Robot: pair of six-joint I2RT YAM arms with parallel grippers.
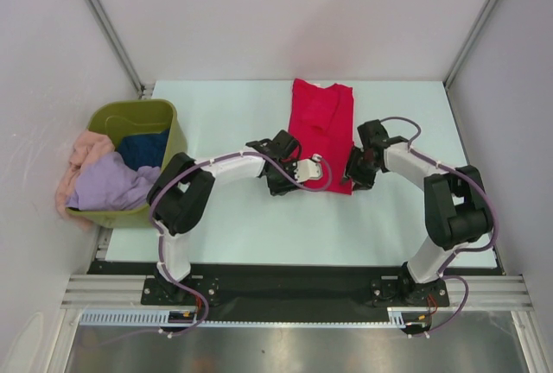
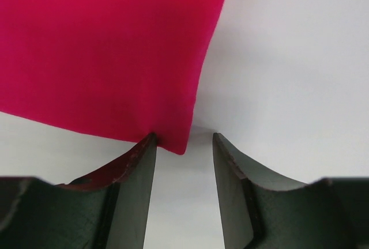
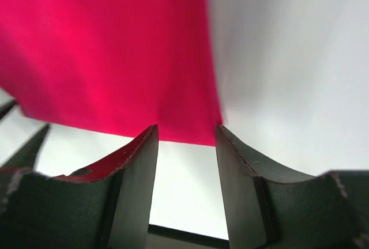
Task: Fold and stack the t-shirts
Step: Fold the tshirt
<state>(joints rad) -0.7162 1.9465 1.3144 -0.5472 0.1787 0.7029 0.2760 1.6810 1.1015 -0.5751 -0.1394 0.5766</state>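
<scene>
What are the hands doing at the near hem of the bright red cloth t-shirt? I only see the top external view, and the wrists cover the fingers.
Observer: The left hand has its jaws apart. The bright red cloth t-shirt's corner pokes just between the fingertips, unpinched.
Operator: And the other one?
Observer: The right hand is apart too. The hem's edge lies just inside its gap, on the white table.

Red t-shirt (image 1: 321,131) lies folded narrow, centre (other t-shirts (image 1: 112,185) heaped far left).
</scene>
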